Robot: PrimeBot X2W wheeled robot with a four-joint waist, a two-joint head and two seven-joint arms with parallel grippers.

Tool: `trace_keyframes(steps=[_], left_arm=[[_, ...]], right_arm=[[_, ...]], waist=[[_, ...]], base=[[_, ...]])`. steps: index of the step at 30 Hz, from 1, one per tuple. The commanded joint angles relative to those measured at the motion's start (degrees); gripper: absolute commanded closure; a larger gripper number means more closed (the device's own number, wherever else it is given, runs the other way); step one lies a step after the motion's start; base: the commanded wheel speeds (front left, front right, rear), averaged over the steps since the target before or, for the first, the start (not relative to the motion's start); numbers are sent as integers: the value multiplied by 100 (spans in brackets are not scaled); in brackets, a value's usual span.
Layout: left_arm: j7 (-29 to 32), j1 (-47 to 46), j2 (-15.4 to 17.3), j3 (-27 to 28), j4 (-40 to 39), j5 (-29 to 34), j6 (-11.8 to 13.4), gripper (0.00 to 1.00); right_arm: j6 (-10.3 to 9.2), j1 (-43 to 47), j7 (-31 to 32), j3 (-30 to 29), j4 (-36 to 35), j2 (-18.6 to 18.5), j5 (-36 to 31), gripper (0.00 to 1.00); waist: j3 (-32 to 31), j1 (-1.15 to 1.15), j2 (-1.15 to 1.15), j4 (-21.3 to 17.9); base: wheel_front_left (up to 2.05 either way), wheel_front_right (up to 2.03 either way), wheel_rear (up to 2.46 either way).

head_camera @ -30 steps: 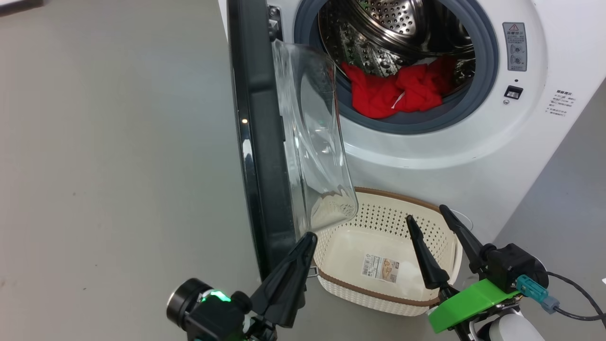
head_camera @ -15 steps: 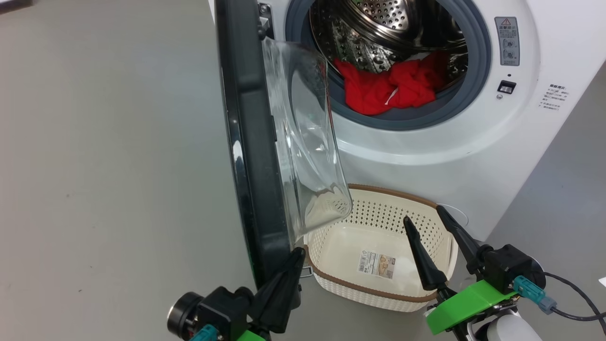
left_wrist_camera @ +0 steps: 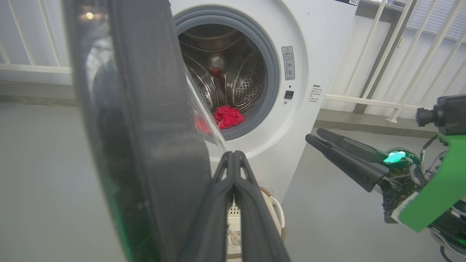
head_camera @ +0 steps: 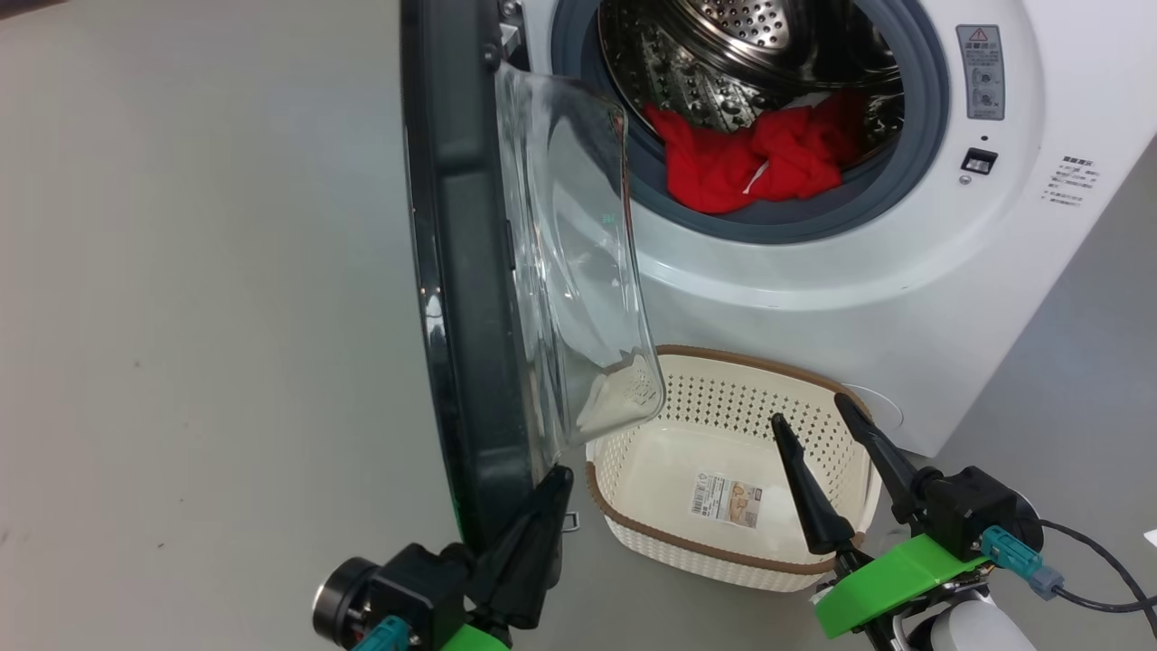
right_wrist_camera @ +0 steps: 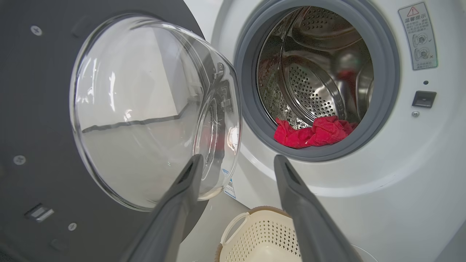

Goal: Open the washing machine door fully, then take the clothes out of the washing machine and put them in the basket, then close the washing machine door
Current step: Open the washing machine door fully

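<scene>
Holding left gripper (head_camera: pixel 561 473) shut, washing machine door (head_camera: pixel 461 271) just left of it; right gripper (head_camera: pixel 810 409) wide, basket (head_camera: pixel 723 360) below.

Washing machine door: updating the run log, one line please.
door open | left gripper shut beside door edge | right gripper open | clothes in drum | basket without clothes

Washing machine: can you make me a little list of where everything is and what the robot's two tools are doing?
washing machine door: open, swung out on the left of the washing machine
clothes: red, bunched at the front of the drum
basket: on the floor below the opening, empty but for a paper label
left tool: shut, tip by the door's lower edge
right tool: open, empty, above the basket
</scene>
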Motion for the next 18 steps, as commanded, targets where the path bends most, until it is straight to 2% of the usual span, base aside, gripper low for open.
trace_keyframes(steps=[1,18], left_arm=[[-64,-162,62,351,-157,-56,157,100],[-148,94,240,758,-330,-194,493,100]], right_arm=[[34,-62,-37,103,-123,18,0,0],[34,-21,-37,130,-103,18,34,0]], waist=[[11,0,0,33],[-5,0,0,302]], base=[[0,0,0],[0,0,0]])
